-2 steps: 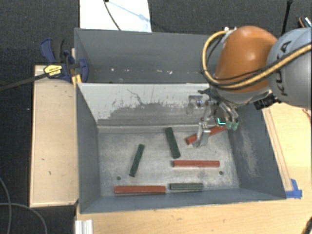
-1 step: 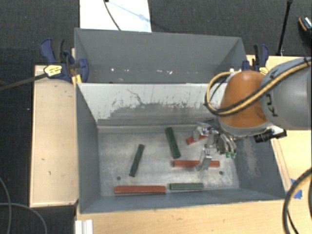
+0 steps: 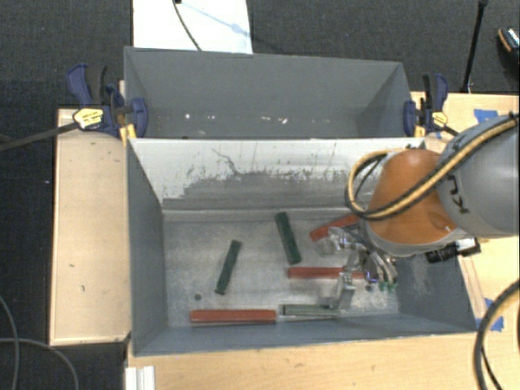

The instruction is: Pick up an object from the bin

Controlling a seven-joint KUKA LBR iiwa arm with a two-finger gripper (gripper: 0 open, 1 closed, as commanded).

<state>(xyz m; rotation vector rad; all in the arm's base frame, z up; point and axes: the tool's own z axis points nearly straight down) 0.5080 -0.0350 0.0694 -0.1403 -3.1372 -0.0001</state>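
My gripper (image 3: 348,289) is low in the right part of the bin, just under the arm's orange cover. A short red stick (image 3: 311,273) lies flat, and its right end runs in under the gripper. Just below it, a dark green stick (image 3: 307,309) lies along the front wall, its right end at the gripper's tip. Another red piece (image 3: 328,231) pokes out from beneath the cover, above the gripper. An upright green stick (image 3: 287,237) lies to the left of that piece.
A slanted green stick (image 3: 227,267) lies in the left-middle of the floor. A long red stick (image 3: 233,317) rests by the front wall at the left. The arm and its cover hide the bin's right side.
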